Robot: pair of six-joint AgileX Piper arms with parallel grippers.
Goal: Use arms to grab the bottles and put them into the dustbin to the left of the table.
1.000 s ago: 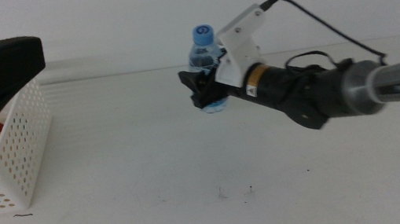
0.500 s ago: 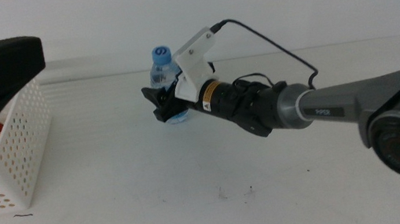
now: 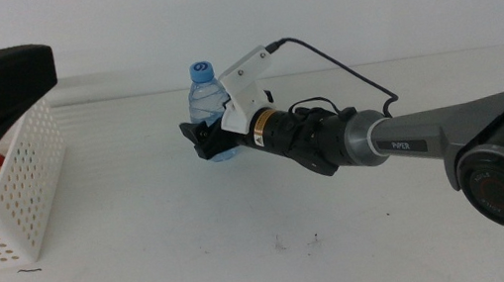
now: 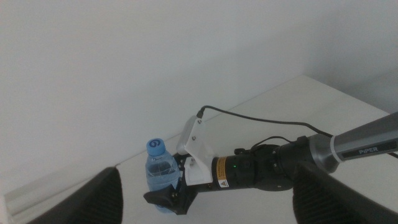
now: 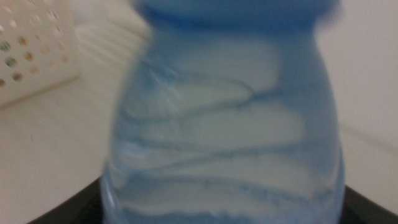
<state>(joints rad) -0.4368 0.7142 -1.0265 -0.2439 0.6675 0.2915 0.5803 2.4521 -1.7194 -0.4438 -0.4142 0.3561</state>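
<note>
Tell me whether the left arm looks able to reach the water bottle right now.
Probably yes: the water bottle stands past the dustbin over open table. But the right gripper is opening around it, crowding any grasp by the raised left gripper.

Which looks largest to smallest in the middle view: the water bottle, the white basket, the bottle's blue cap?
1. White basket, though nearer the camera and partly cut off.
2. Water bottle, between the fingers of the right gripper.
3. Blue cap.

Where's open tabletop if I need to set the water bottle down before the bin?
Bare table lies between the dustbin and the right tool around the water bottle, and along the whole front below the arm. The dustbin already holds something red and yellow, and the left tool hovers over it.
</note>
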